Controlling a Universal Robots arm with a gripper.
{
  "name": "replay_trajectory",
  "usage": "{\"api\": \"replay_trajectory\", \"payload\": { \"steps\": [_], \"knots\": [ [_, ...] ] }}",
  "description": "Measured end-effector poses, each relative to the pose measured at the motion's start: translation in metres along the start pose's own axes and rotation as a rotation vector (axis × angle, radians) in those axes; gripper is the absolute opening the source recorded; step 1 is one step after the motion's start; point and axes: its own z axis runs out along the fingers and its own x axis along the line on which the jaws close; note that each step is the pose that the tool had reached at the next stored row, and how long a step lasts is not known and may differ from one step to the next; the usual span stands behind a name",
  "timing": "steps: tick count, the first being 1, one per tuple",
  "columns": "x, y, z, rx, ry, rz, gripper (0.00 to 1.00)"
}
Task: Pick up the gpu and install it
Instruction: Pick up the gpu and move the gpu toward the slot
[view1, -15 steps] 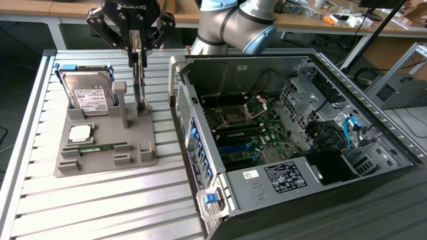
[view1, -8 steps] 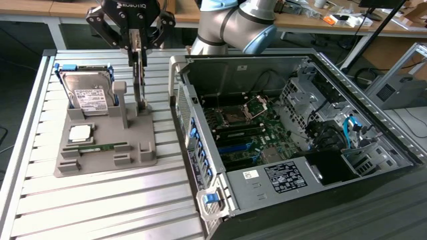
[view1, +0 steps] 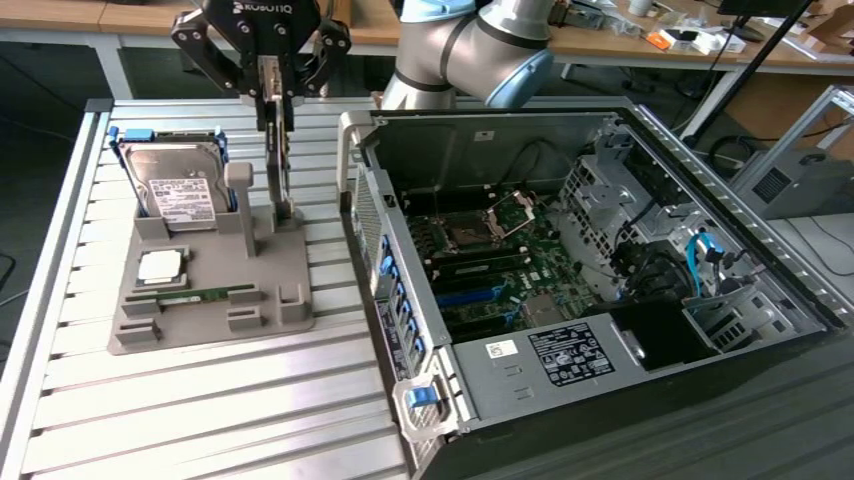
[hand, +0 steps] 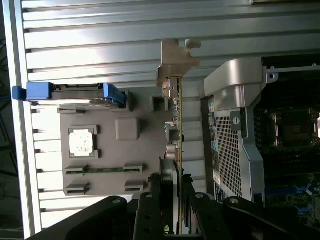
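Gripper is clamped on the graphics card, one finger on each face, gripping the card's upper edge. Card is seen edge-on in the exterior view.

Card is upright on its long edge, long axis roughly level and running away from the exterior camera, hanging straight below the gripper at 6. In the wrist view the card runs away from the gripper as a thin line. Its silver bracket is at the far end, so the bracket end is away from the exterior camera.

The lower edge sits at the grey parts holder. Cannot tell whether it is seated in the slot or just clear of it.

On the same holder:
- Hard drive at about 8 o'clock from the gripper, upright in its blue frame.
- Square processor chip and memory stick lower down, lying flat.

Open computer case lies just beside the holder, at 3 to 4 o'clock from the card. Motherboard is bare inside, facing up. By my reading the card's flat faces are turned toward the hard drive and the case, its thin edge toward the exterior camera.
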Motion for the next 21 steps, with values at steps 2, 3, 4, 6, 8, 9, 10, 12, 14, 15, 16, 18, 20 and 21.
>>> {"api": "replay_trajectory", "payload": {
  "steps": [2, 3, 4, 6, 8, 9, 10, 12, 14, 15, 16, 18, 20, 21],
  "knots": [
    [0.0000, 0.0000, -0.0004, 0.0000, 0.0000, 0.000, 0.27],
    [0.0000, 0.0000, -0.0006, 0.0000, 0.0000, 0.000, 0.27],
    [0.0000, 0.0000, -0.0007, 0.0000, 0.0000, 0.000, 0.27],
    [0.0000, 0.0001, -0.0011, 0.0000, 0.0000, 0.000, 0.27],
    [0.0000, 0.0001, -0.0014, 0.0000, 0.0000, 0.000, 0.27],
    [0.0000, 0.0001, -0.0016, 0.0000, 0.0000, 0.000, 0.27],
    [0.0000, 0.0001, -0.0017, 0.0000, 0.0000, 0.000, 0.27],
    [-0.0001, 0.0001, -0.0022, 0.0000, 0.0000, 0.000, 0.27],
    [-0.0001, 0.0001, -0.0026, 0.0000, 0.0000, 0.000, 0.27],
    [-0.0001, 0.0001, -0.0028, 0.0000, 0.0000, 0.000, 0.27],
    [-0.0001, 0.0001, -0.0030, 0.0000, 0.0000, 0.000, 0.27],
    [-0.0001, 0.0002, -0.0042, 0.0000, 0.0000, 0.000, 0.27],
    [-0.0001, 0.0003, -0.0054, 0.0000, 0.0000, 0.000, 0.27],
    [-0.0001, 0.0003, -0.0056, 0.0000, 0.0000, 0.000, 0.27]
  ]
}}
